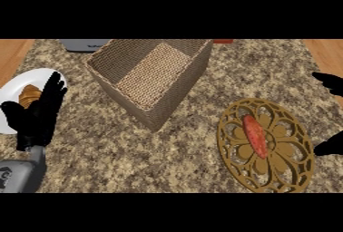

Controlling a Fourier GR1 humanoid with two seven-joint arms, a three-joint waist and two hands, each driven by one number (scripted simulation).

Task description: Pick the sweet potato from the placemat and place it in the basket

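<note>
At the far left, the left hand (36, 113) stands upright with its fingers (55, 86) straight and released, holding nothing, its grey forearm coming in from the lower left corner. The hand overlaps a white plate (17, 88) at the left edge, which carries a brown, pastry-like item (30, 95) partly hidden behind the fingers. The speckled stone surface (134, 154) spreads across the middle. On it, near the top centre, sits the woven basket (110, 88), square, open-topped and turned at an angle. A grey object (84, 44) shows just behind its left corner and a small red object (223, 41) behind its right corner; both are cut off at the top. Right of the basket lies the round, golden, cut-out placemat (298, 158). The sweet potato (255, 136), reddish and elongated, rests lengthwise on the placemat's middle, well apart from the basket. At the right edge, the right hand (330, 84) shows as 2 dark shapes, spread open and not touching the sweet potato.
</note>
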